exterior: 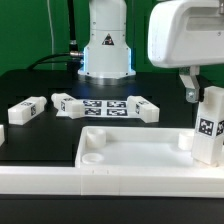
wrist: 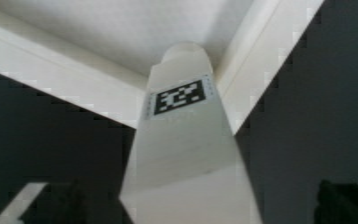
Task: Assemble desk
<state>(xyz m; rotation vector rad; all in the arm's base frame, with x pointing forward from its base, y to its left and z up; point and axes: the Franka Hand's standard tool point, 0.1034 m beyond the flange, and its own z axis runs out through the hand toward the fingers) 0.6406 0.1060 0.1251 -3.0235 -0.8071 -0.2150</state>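
Note:
The white desk slab [exterior: 130,150] lies flat with its rim and round corner sockets facing up. One square leg [exterior: 210,125] stands upright at the slab's corner on the exterior view's right, tag facing out. My gripper [exterior: 207,92] is over the leg's top. One finger [exterior: 188,86] hangs beside the leg with a gap. In the wrist view the leg [wrist: 185,150] runs down to the slab's corner rim [wrist: 87,60]. My gripper [wrist: 188,205] is open, and both dark fingers [wrist: 34,205] stand clear of the leg's sides. Three more legs [exterior: 28,108] [exterior: 72,104] [exterior: 140,108] lie on the black table.
The marker board [exterior: 105,106] lies between the loose legs behind the slab. The robot base [exterior: 105,50] stands at the back. A long low white rail [exterior: 50,180] runs along the front of the slab.

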